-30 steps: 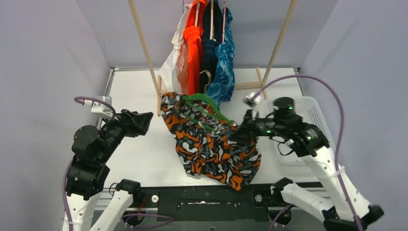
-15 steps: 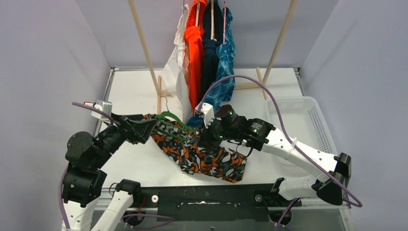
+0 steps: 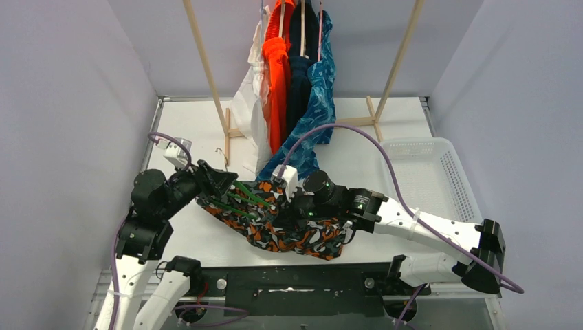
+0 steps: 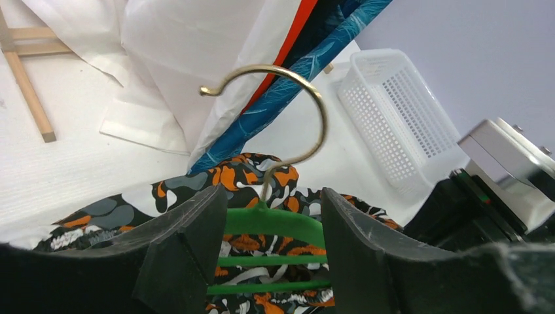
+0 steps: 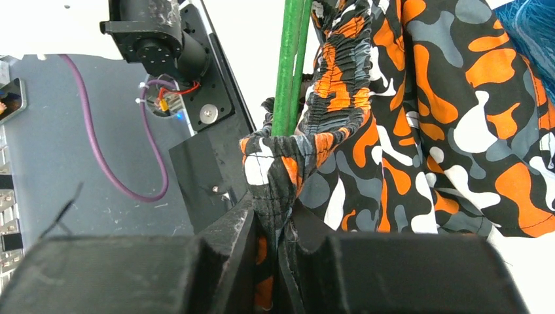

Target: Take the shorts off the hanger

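Note:
The camouflage shorts (image 3: 295,230) are held bunched above the table, threaded on a green hanger (image 3: 240,196) with a brass hook (image 4: 301,78). My right gripper (image 3: 289,206) is shut on the shorts' gathered waistband (image 5: 281,170), right beside the hanger's green bars (image 5: 291,65). My left gripper (image 3: 223,182) is at the hanger's top. Its jaws stand apart on either side of the hanger's neck (image 4: 265,206), and no pad visibly presses on it. White (image 3: 251,103), orange (image 3: 276,75), navy (image 3: 299,75) and blue leaf-patterned (image 3: 320,89) shorts hang on the rack behind.
A wooden rack (image 3: 206,75) stands at the back of the table with its feet (image 3: 227,137) on the surface. A white perforated basket (image 3: 426,179) sits at the right. The right arm's purple cable (image 3: 344,130) arcs over the table's middle.
The right arm has dragged the camouflage shorts and hanger left and toward the near edge. The left gripper has moved right onto the hanger's top, and its jaws have narrowed.

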You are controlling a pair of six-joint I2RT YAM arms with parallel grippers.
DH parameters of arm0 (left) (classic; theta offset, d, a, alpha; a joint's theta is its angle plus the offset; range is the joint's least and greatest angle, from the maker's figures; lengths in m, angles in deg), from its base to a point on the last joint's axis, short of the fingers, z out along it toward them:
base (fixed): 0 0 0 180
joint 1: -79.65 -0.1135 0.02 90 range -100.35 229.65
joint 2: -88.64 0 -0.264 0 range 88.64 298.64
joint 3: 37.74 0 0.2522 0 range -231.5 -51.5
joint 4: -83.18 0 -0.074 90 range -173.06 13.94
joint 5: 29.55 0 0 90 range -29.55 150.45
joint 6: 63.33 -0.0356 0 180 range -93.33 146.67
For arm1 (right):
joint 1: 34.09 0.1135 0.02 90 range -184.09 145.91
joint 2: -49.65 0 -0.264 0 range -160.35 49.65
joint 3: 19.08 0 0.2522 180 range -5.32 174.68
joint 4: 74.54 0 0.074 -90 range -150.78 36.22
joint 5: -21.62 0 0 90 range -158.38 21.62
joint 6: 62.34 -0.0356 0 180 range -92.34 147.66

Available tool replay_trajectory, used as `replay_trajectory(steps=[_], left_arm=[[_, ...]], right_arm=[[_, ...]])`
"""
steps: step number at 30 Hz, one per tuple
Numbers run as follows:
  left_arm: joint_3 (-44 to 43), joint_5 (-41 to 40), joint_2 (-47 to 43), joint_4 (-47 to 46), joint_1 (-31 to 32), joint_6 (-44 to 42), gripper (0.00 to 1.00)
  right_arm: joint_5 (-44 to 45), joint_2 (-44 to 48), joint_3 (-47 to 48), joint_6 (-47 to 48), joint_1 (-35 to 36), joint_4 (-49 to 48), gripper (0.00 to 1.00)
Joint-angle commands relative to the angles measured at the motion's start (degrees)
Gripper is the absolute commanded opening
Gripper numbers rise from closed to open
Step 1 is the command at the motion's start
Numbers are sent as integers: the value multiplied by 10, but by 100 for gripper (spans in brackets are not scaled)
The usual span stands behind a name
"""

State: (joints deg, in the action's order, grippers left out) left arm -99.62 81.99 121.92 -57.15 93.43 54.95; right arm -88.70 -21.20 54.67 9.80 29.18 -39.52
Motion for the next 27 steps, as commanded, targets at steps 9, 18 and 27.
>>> replay_trajectory(steps=[9, 18, 27], left_arm=[[35, 35, 7, -99, 0, 3, 28], [35, 80, 23, -104, 0, -11, 23], [23, 79, 32, -91, 1, -25, 36]], right_arm=[[3, 81, -43, -7, 12, -111, 0], [0, 70, -41, 1, 12, -118, 0], [-5, 50, -31, 3, 12, -112, 1]])
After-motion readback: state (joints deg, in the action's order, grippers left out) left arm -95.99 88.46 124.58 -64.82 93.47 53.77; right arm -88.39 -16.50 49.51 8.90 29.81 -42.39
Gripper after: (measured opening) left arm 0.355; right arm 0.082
